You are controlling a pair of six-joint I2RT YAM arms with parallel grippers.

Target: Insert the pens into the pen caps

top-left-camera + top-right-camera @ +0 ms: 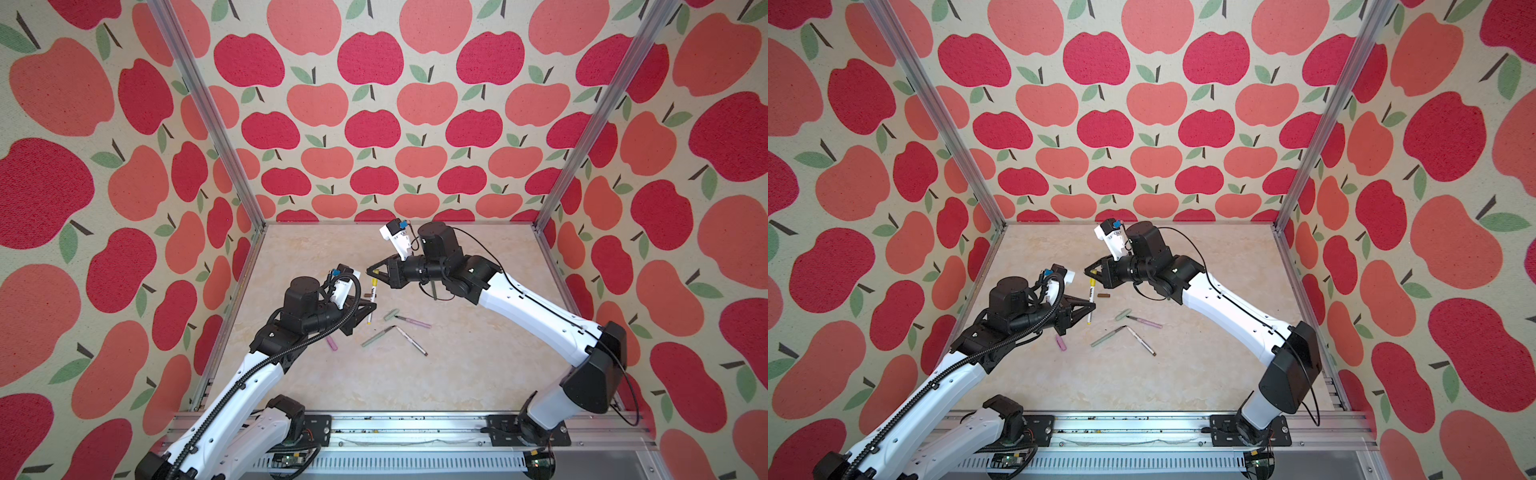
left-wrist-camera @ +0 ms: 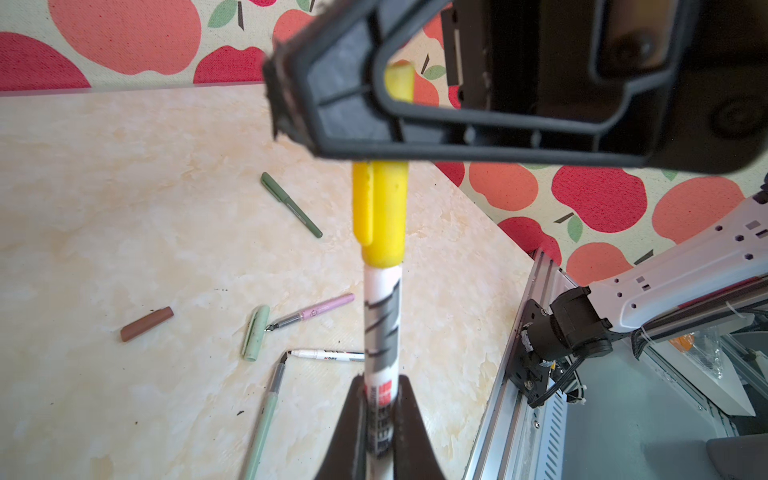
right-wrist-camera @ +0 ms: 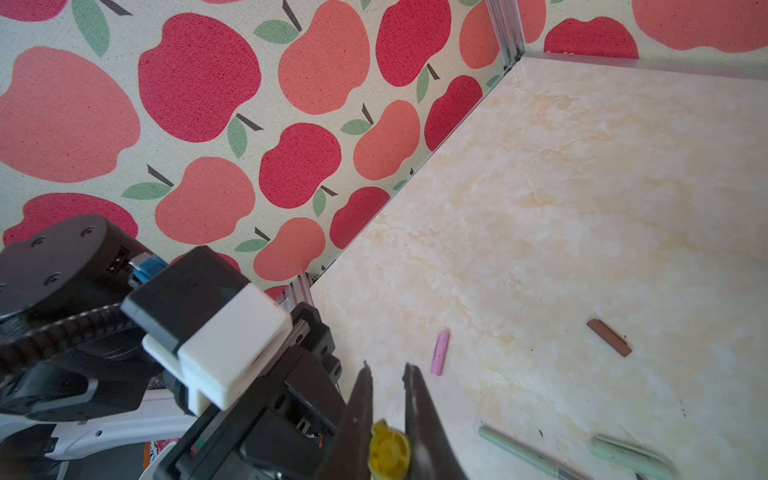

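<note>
The left gripper (image 2: pixel 380 384), black jaws clamped on the white-grey marker pen (image 2: pixel 382 316), holds it steady above the beige marbled table (image 2: pixel 124 208). The right gripper (image 3: pixel 387 368), pinching the stubby yellow plastic cap (image 2: pixel 380 212) already over the tip, faces it, seemingly to press both together.

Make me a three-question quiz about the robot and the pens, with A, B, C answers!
1. Where is the brown cap?
A) lying on the table
B) held in a gripper
C) pushed onto a pen

2. What colour is the cap in the right gripper?
A) pink
B) yellow
C) pale green

3. What is the left gripper doing?
A) open, holding nothing
B) shut on the white pen
C) shut on the brown cap

Answers:
1 A: it lies by itself on the table, with nothing touching it.
2 B: the yellow cap sits between its jaws.
3 B: its jaws clamp the white pen's barrel.
</note>
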